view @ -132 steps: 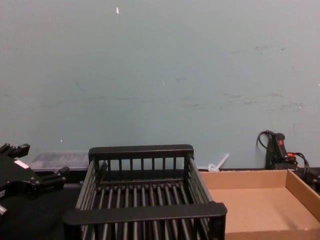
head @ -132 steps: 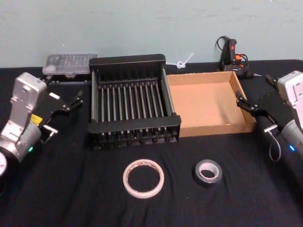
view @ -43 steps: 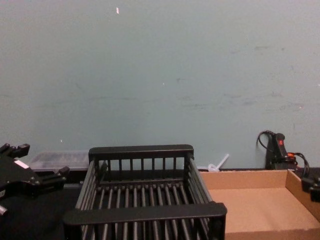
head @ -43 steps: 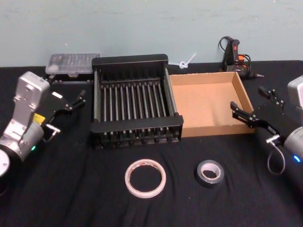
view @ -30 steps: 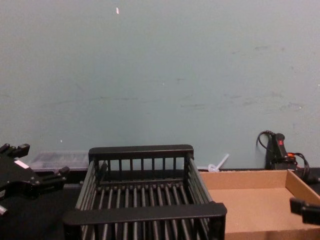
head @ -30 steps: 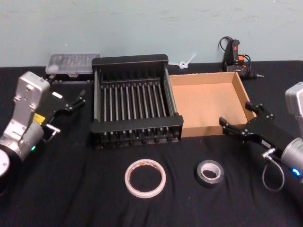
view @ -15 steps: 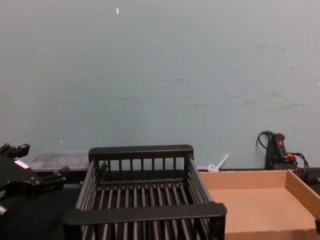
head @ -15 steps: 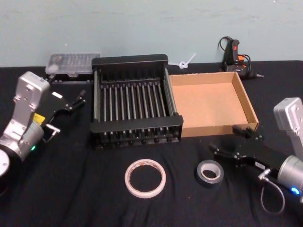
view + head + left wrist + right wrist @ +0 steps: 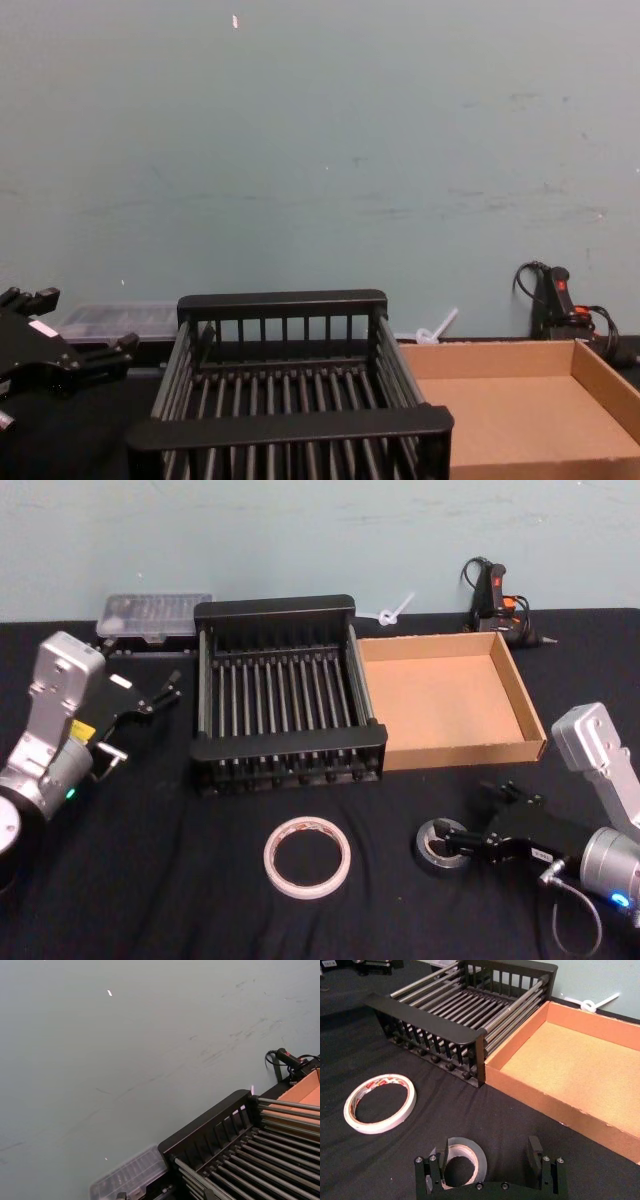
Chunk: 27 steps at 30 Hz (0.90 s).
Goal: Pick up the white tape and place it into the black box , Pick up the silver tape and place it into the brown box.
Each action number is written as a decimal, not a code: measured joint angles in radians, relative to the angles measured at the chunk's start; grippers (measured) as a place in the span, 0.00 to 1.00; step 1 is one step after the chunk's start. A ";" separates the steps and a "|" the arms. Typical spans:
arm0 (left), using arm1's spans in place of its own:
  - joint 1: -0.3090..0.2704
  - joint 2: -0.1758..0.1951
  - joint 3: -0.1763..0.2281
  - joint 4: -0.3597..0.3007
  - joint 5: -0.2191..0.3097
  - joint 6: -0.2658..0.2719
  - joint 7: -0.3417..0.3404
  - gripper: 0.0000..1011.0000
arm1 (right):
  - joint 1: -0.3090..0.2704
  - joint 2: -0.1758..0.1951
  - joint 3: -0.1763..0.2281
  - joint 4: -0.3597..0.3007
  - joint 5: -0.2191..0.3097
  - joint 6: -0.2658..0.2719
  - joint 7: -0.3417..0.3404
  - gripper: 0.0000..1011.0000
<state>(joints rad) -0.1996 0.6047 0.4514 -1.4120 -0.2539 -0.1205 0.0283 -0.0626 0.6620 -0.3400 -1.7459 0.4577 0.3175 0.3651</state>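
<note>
The right gripper (image 9: 478,824) is low over the black surface (image 9: 160,880), in front of the brown box (image 9: 520,695), and its fingers are spread wide. In the head view one finger (image 9: 455,838) lies across the silver tape (image 9: 437,846). In the right wrist view the roll (image 9: 470,1156) sits flat on the cloth, with one finger (image 9: 434,1170) standing at its edge and partly in front of it; the other finger (image 9: 535,1154) stands well off to its side over bare cloth. The roll is not between the two fingers, and they hold nothing.

The white tape (image 9: 306,855) lies flat on the surface beside the silver one, towards the robot's left and apart from it, in front of the black box (image 9: 280,610). The wrist view shows the red print on the inside of its ring (image 9: 380,1105).

The black box stands behind both rolls, and its right wall is just against the brown box. No tape lies in either box.

The left gripper (image 9: 150,693) hangs parked at the left of the black box, above the surface; its fingers are open and hold nothing. In the chest view it sits at the lower left (image 9: 75,360), level with the box rim (image 9: 290,425)

A clear plastic case (image 9: 150,613) lies behind the left gripper near the wall, and a black tool with a cord (image 9: 490,595) stands behind the brown box
</note>
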 joint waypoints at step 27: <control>0.000 0.000 0.000 0.000 0.000 0.000 0.000 0.99 | 0.034 -0.007 -0.021 0.028 -0.080 0.049 0.027 0.99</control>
<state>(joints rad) -0.1995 0.6047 0.4514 -1.4120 -0.2539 -0.1205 0.0283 -0.0285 0.6548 -0.3608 -1.7181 0.3776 0.3668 0.3924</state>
